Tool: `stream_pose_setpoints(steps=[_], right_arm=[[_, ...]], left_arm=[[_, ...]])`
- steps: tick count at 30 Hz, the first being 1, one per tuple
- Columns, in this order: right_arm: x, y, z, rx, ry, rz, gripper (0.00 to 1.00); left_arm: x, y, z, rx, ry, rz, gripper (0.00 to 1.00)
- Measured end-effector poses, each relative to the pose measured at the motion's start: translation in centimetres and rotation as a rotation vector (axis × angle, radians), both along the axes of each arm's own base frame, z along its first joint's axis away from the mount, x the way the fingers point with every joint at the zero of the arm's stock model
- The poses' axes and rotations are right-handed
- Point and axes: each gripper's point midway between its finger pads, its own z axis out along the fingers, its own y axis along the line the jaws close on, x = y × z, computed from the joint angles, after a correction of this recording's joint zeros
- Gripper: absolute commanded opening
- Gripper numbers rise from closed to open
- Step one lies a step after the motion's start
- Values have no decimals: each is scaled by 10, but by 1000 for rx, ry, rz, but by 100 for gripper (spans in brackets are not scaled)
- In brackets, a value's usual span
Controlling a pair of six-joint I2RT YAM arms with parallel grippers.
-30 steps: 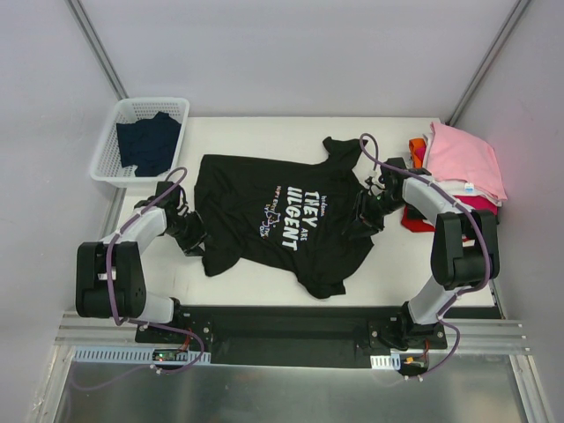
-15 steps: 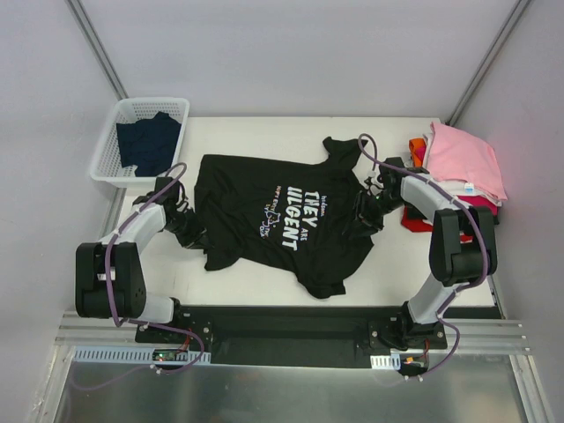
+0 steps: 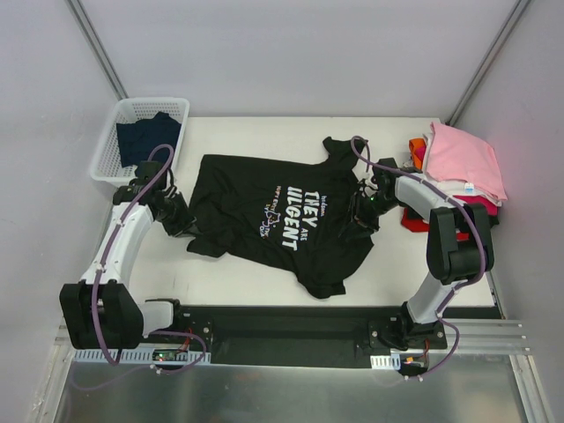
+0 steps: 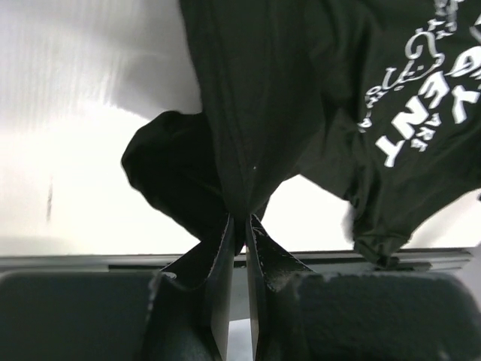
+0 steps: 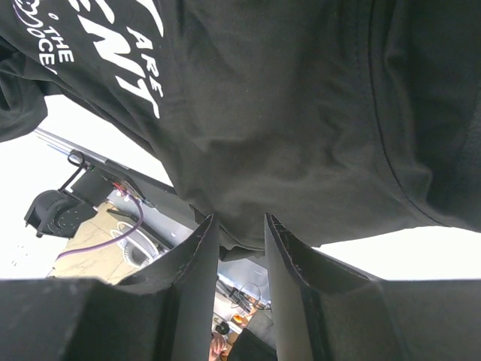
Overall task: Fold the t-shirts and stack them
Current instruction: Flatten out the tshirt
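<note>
Leftward and toward the basket is where the left gripper has gone since a second ago, dragging the near left corner of the black t-shirt with it. Its fingers, spread before, are now pressed together on a bunched fold of that cloth, which fans out ahead of the left gripper across the table. The white lettering lies ahead and to its right. The right gripper has shifted only slightly. Its fingers stand a little apart with nothing held between them, and the black t-shirt drapes ahead of the right gripper. A stack of folded shirts sits just behind that gripper, and a navy shirt lies in the basket.
</note>
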Motion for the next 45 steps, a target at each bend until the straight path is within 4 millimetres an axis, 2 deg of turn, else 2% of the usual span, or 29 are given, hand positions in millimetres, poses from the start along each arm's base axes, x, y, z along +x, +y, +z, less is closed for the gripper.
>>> stream_pose_setpoints(steps=[9,16,18,20,23,24,27,29,34,40,42,44,45], right_arm=[[-1,-1,-1,-5,1,1,33],[-1,-1,-1,-6,-1,7,33],[-2,-2,-1,-6,1,10,33],[-3,-2,-1,-6,2,11,33],[-3,-2,-1,-6,2,13,33],[-3,-2,-1,-6,2,14,33],[-4,-2,-1,-8,2,16,33],[-4,-3,-1,-9,2,19,33],[-4,-4,0,-17,-3,19,33],[-4,-5,0,-27,-6,19,33],[-5,-6,0,-29,-2,20,33],[-6,-6,0,-32,2,21,33],[-7,-7,0,-35,5,21,32]], left_arm=[[-34,11,0,69,33,-2,13],[-50,15,2,94,57,3,15],[-53,17,2,101,58,8,18],[-53,17,3,98,57,15,24],[-53,12,-4,68,56,15,42],[-56,10,-9,58,69,16,58],[-58,5,-18,29,116,19,76],[-53,2,-22,8,134,24,83],[-38,-1,-37,-17,198,51,79],[-27,8,-61,32,305,107,75],[-21,10,-67,47,316,119,69],[-17,12,-68,55,314,125,54],[-15,13,-69,61,311,129,50]])
